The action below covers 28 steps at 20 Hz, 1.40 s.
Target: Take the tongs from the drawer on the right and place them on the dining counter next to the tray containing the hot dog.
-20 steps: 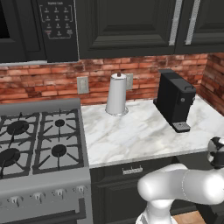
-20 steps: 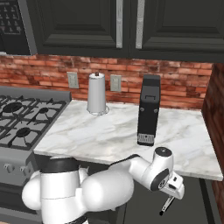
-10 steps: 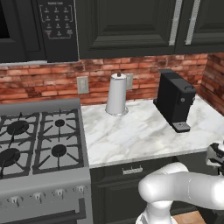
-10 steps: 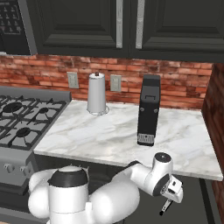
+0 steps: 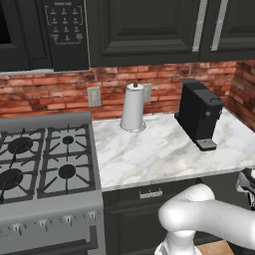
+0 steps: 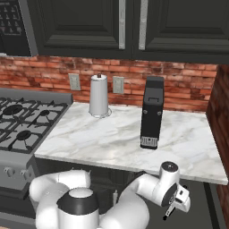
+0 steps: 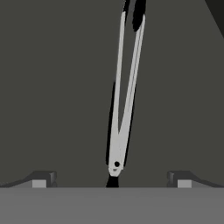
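Observation:
The tongs [image 7: 124, 92] lie flat on the dark grey floor of the drawer [image 7: 52, 87], long and slim with pale silvery arms. Their hinged end points toward my hand and their tips run off toward the top of the hand view. My gripper [image 7: 111, 179] hangs open just over that hinged end, with one fingertip [image 7: 43, 177] far to each side and nothing between them. From the right base view the gripper [image 6: 175, 206] sits low, below the front edge of the marble worktop [image 6: 188, 156]. The dining counter, the tray and the hot dog are out of view.
A paper towel roll [image 5: 133, 107] and a black coffee machine [image 5: 199, 114] stand on the worktop against the brick wall. A gas stove [image 5: 45, 159] is to the left. A closed drawer front with a silver handle [image 5: 150, 193] sits under the worktop.
The hand has sunk a little lower below the worktop edge in both base views. The jaws have stayed wide open.

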Motion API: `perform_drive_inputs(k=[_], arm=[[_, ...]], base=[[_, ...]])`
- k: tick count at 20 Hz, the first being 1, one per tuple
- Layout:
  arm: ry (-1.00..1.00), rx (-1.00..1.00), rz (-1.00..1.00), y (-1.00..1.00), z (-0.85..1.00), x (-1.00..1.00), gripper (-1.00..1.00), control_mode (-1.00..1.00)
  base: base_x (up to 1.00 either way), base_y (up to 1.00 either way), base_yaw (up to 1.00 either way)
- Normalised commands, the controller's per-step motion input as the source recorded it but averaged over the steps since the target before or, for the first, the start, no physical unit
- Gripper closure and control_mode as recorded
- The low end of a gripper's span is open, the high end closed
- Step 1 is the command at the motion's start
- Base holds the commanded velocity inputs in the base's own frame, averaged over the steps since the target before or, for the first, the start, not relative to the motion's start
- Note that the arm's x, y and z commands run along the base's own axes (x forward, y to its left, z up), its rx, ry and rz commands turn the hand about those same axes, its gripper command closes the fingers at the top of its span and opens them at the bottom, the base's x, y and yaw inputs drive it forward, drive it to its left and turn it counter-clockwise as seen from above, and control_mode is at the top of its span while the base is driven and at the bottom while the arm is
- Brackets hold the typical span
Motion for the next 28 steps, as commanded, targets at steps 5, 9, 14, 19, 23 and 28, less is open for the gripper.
perform_drive_inputs(k=[5,9,14,19,23,28], arm=[[0.00,0.00,0.00,-0.04,-0.22,0.00,-1.00,-1.00],[0.00,0.00,0.00,0.00,-0.28,0.00,-1.00,-1.00],[0.00,0.00,0.00,0.00,-0.19,0.00,-1.00,-1.00],[0.00,0.02,0.00,-0.05,-0.11,0.00,-1.00,-1.00],[0.00,0.02,0.00,-0.05,-0.11,0.00,-1.00,-1.00],[0.00,0.00,0.00,0.00,-0.16,0.01,-1.00,-1.00]], base=[[0.00,0.00,0.00],[0.00,0.00,0.00],[0.00,0.00,0.00],[0.00,0.00,0.00],[0.00,0.00,0.00],[0.00,0.00,0.00]])
